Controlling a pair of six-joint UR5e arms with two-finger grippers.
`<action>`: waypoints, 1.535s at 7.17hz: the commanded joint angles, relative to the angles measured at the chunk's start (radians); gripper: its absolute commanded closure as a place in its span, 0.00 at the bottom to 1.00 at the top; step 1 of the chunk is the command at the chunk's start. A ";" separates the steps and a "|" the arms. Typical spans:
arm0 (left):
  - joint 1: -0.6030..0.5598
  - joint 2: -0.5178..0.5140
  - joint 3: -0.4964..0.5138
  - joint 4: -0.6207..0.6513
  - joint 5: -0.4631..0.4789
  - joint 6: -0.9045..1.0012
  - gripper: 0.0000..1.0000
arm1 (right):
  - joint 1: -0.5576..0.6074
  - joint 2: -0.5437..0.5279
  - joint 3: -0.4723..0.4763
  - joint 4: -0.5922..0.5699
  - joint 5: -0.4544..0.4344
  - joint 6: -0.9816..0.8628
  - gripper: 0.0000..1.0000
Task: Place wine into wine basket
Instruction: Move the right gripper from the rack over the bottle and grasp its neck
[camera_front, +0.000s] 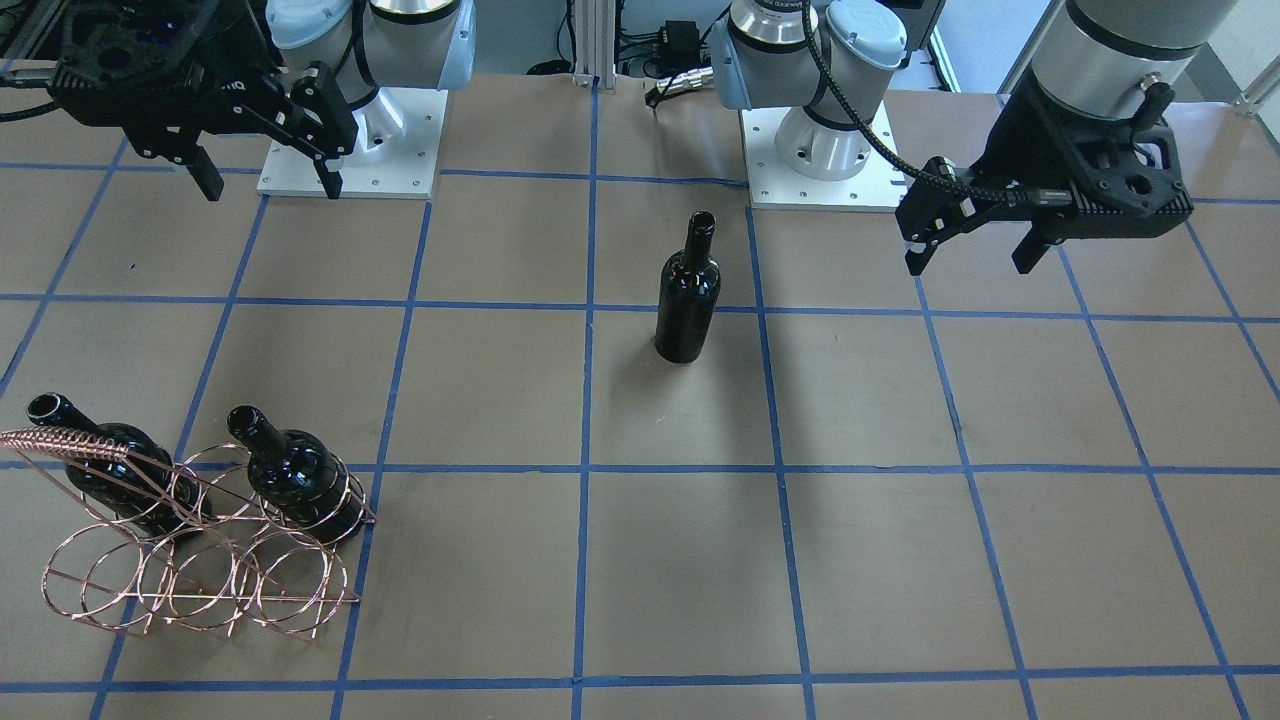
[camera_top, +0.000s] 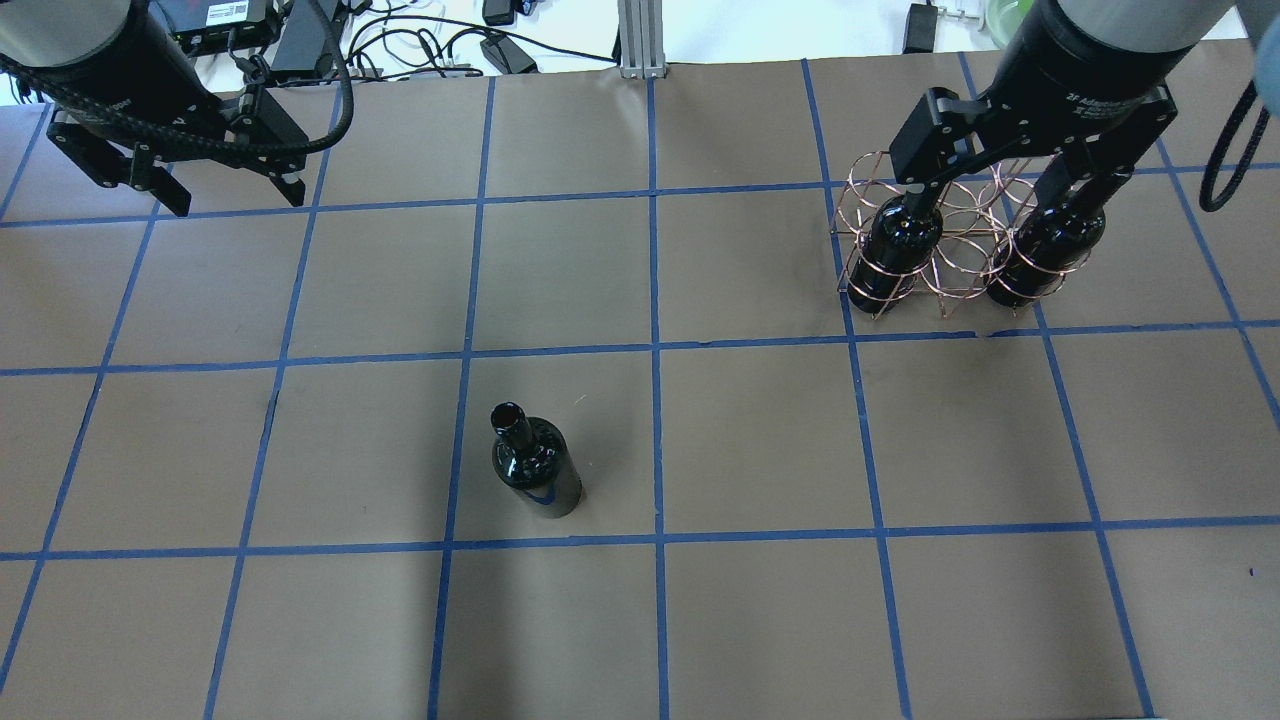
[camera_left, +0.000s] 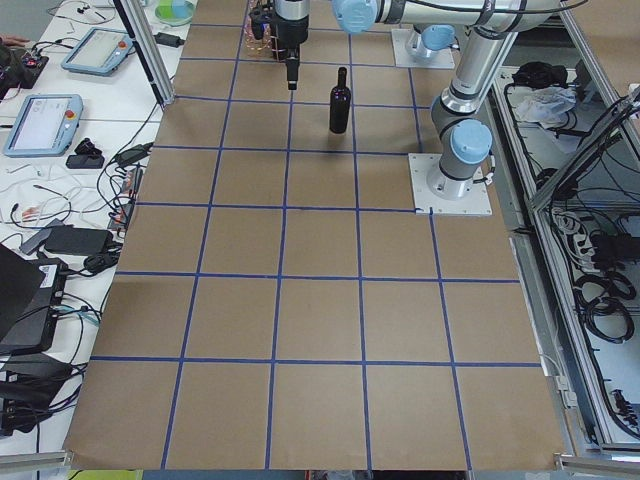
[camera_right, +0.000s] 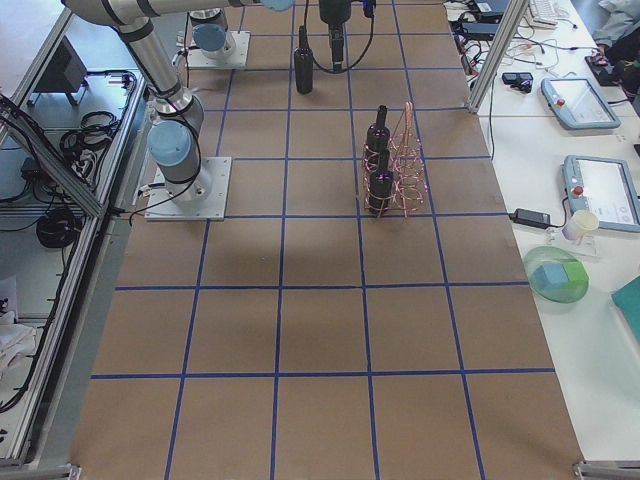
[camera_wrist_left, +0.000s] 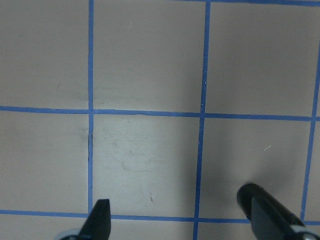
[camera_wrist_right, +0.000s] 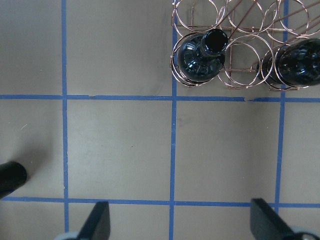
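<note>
last loose bottle stands apart from the basket, both grippers spread and empty

the glossy near-black glass wine bottle (camera_front: 687, 290) stands upright on the brown gridded table (camera_front: 900, 540), well apart from the rose-gold wire wine basket (camera_front: 215, 590), off toward the robot's left of it. two like dark bottles (camera_front: 300, 475) already sit tilted in the basket's outer rings, with a free ring between them. the right gripper (camera_top: 1000, 195) hangs high over the table, fingers wide apart and holding nothing. the left gripper (camera_top: 238, 200), likewise splayed and empty, hovers far from the basket, beyond the standing bottle. the step in hand looks like the reach for that bottle: grip its body squarely, since glossy glass may slip, then tip it into the middle ring without nudging its neighbours.
</note>
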 joint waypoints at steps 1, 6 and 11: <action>0.000 0.001 -0.001 0.000 -0.002 0.000 0.00 | 0.070 0.007 -0.008 -0.068 0.105 -0.006 0.00; 0.000 -0.001 -0.002 0.000 -0.011 0.000 0.00 | 0.545 0.188 -0.016 -0.232 -0.114 0.744 0.00; 0.001 0.024 -0.005 0.001 0.007 0.005 0.00 | 0.697 0.303 -0.019 -0.296 -0.139 0.993 0.00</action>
